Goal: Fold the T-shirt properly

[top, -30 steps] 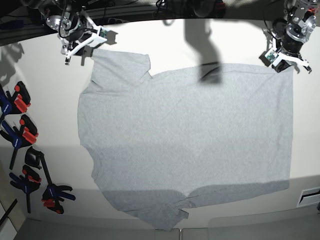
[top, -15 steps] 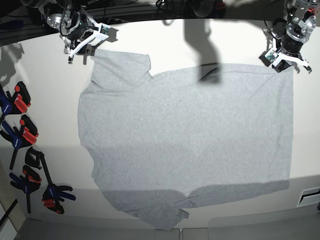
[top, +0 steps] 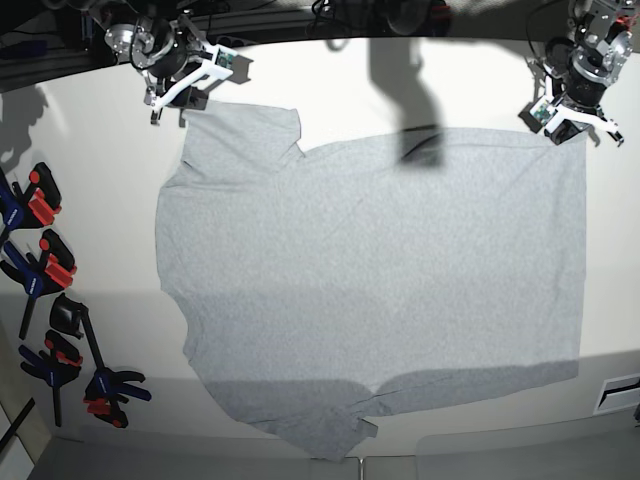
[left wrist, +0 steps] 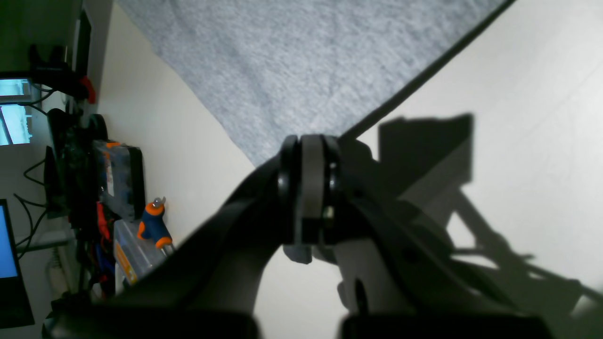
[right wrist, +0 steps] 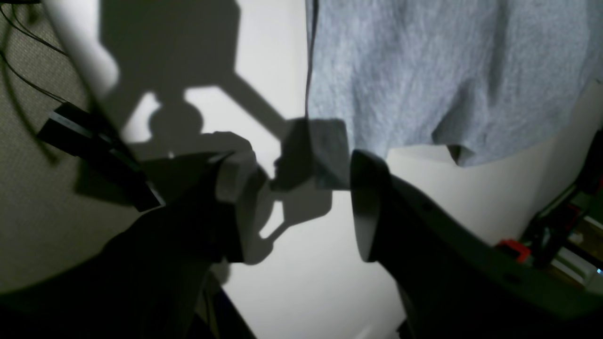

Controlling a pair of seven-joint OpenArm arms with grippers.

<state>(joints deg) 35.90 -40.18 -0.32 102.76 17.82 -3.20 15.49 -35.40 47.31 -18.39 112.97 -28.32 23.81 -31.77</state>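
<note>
Now the T-shirt (top: 370, 290) lies spread flat, plain side up, across the middle of the pale surface (top: 90, 200), with one sleeve reaching toward eleven o'clock and the hem corner toward one o'clock. The left claw (top: 566, 118) is clenched right at that one o'clock corner; its wrist view shows the cloth's tip meeting the pressed-together fingers, though whether fabric is truly pinched I cannot tell. The right claw (top: 180, 88) hangs released just beyond the sleeve's edge at eleven o'clock, jaws apart, gripping nothing. To start the fold well, it should probably lower until one finger slides under the sleeve edge, close on a single layer, and lift evenly with its partner so the shirt stays square and unwrinkled
</note>
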